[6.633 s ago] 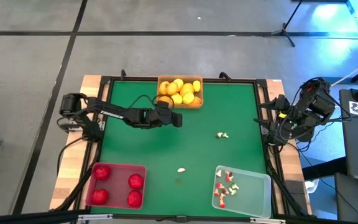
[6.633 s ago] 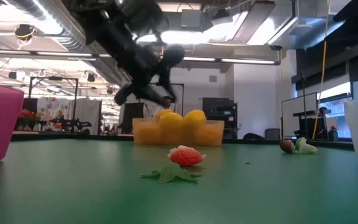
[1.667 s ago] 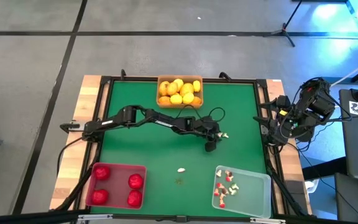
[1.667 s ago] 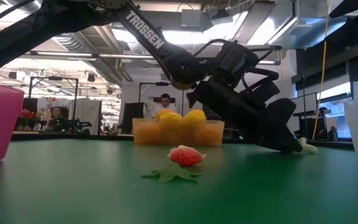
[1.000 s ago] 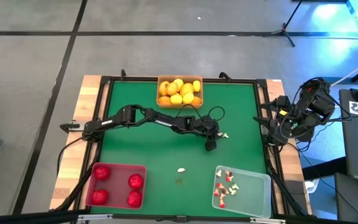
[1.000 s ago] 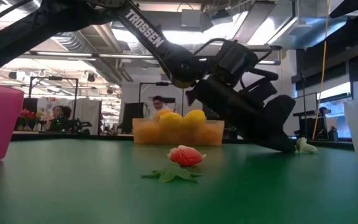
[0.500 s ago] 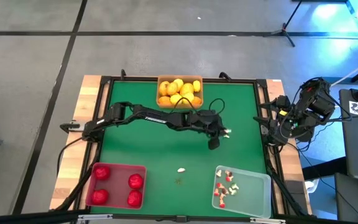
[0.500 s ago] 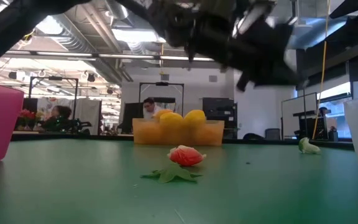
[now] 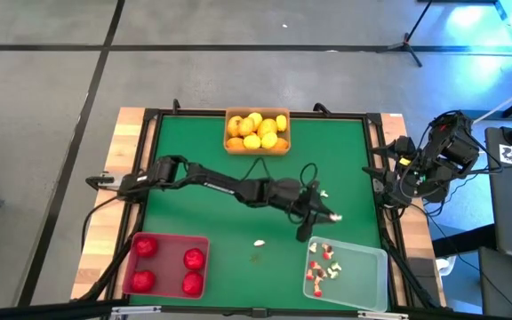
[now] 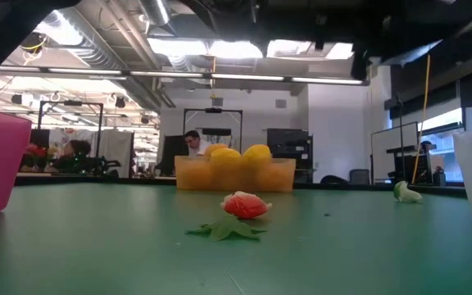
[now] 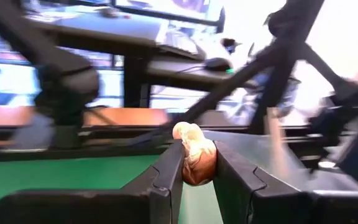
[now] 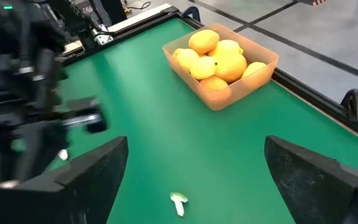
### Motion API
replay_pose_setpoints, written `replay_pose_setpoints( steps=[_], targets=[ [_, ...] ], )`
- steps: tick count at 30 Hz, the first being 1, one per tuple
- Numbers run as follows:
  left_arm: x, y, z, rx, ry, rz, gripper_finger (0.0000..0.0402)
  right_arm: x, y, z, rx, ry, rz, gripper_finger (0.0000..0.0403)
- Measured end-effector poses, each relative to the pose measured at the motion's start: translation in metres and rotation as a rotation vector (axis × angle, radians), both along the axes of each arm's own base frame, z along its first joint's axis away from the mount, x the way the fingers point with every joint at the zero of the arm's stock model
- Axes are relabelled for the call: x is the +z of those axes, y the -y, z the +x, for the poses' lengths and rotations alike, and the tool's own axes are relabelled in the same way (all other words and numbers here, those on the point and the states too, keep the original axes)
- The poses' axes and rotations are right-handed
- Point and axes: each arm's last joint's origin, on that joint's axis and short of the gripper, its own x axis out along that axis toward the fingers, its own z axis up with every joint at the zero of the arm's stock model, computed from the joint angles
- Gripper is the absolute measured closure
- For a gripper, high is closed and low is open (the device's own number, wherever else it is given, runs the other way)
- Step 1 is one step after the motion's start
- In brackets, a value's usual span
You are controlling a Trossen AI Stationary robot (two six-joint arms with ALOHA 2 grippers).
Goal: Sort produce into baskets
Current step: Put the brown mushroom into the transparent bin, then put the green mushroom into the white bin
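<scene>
A matt green cloth-like surface (image 9: 203, 133) sits in a black frame (image 9: 130, 120). The orange basket (image 12: 241, 79) looks like translucent, glossy plastic; the fingers (image 11: 166, 174) are matt black.

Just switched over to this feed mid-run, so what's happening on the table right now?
The left gripper is shut on a small whitish-and-brown piece, carried above the mat just short of the clear basket, which already holds similar bits. The orange basket is full of yellow fruit; the red basket has four red ones. Two loose pieces remain on the mat: one near the front, one on the right. The right gripper waits open off to the side.
</scene>
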Motion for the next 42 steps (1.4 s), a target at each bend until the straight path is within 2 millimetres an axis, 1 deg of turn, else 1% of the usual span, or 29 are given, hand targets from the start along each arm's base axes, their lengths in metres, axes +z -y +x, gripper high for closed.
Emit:
replay_pose_setpoints(
  steps=[3,8,11,12,14,18,20,22,24,26,32,36,39,42],
  targets=[
    [0.003,0.017,-0.002,-0.035,0.024,-0.026,0.0329,0.000,0.000,0.000,0.007,-0.004,-0.011,0.0029],
    [0.005,0.039,-0.005,-0.067,0.043,-0.042,0.0329,0.000,0.000,0.000,0.016,-0.009,-0.027,0.0029],
    [0.005,0.052,-0.008,-0.051,0.041,-0.051,0.0329,0.000,0.000,0.000,0.016,-0.010,-0.027,0.0029],
    [0.002,0.056,-0.008,-0.041,0.041,-0.049,0.0329,0.000,0.000,0.000,0.016,-0.010,-0.027,0.0029],
    [-0.002,0.063,-0.004,-0.043,0.032,-0.065,0.0329,0.000,0.000,0.000,0.016,-0.009,-0.027,0.0029],
    [-0.012,0.073,0.012,-0.043,0.018,-0.084,0.0329,0.000,0.000,0.000,0.016,-0.009,-0.028,0.0029],
    [-0.015,0.078,0.019,-0.036,-0.023,-0.073,0.0329,0.000,0.000,0.000,0.016,-0.009,-0.027,0.0029],
    [-0.020,0.081,0.022,-0.017,-0.103,-0.104,0.0329,0.000,0.000,0.000,0.016,-0.009,-0.027,0.0029],
    [-0.027,0.081,0.024,-0.013,-0.176,-0.142,0.0327,0.000,0.000,0.000,0.016,-0.009,-0.027,0.0029],
    [-0.032,0.081,0.023,-0.016,-0.217,-0.166,0.0313,0.000,0.000,0.000,0.016,-0.009,-0.027,0.0029],
    [-0.031,0.085,0.023,-0.014,-0.237,-0.244,0.0235,0.000,0.000,0.000,0.016,-0.007,-0.025,0.0029],
    [-0.031,0.082,0.023,0.000,-0.249,-0.278,0.0185,0.000,0.000,0.000,0.015,-0.006,-0.022,0.0029],
    [-0.026,0.070,0.024,0.051,-0.267,-0.309,0.0167,0.000,0.000,0.000,0.012,-0.004,-0.016,0.0029],
    [-0.014,0.046,0.025,0.154,-0.272,-0.311,0.0165,0.000,0.000,0.000,0.011,-0.003,-0.013,0.0029]
  ],
)
